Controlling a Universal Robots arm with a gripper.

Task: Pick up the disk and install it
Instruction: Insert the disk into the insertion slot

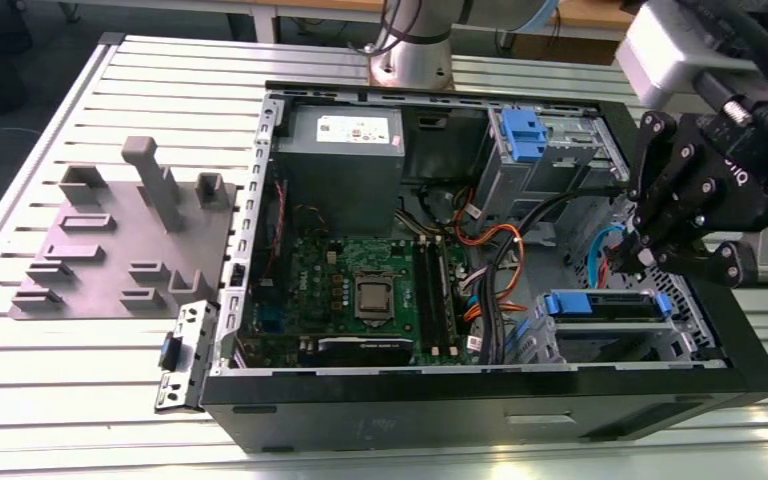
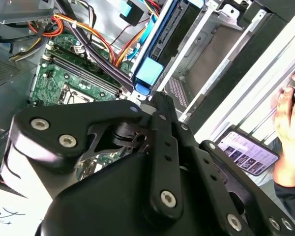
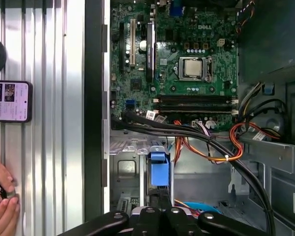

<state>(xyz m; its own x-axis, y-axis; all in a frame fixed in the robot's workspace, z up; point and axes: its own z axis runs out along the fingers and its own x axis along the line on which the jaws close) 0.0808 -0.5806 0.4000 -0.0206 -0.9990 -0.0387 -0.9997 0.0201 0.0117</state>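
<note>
The disk (image 1: 604, 303), silver with blue rails, sits in the lower metal drive cage (image 1: 684, 335) at the exterior view's right of the open computer case. In both wrist views I see it edge-on, its blue end (image 3: 159, 168) (image 2: 148, 73) pointing at me. My gripper (image 1: 640, 262) hangs just above the disk, shut, with its tips (image 3: 160, 199) (image 2: 148, 96) right at that blue end. Whether they touch it I cannot tell.
Orange and black cables (image 1: 498, 255) run beside the cage over the motherboard (image 1: 357, 290). A second blue caddy (image 1: 523, 135) fills the upper bay. A grey fixture plate (image 1: 104, 250) lies at the exterior view's left. A phone (image 3: 10, 101) and a person's hand (image 3: 2, 201) rest beside the case.
</note>
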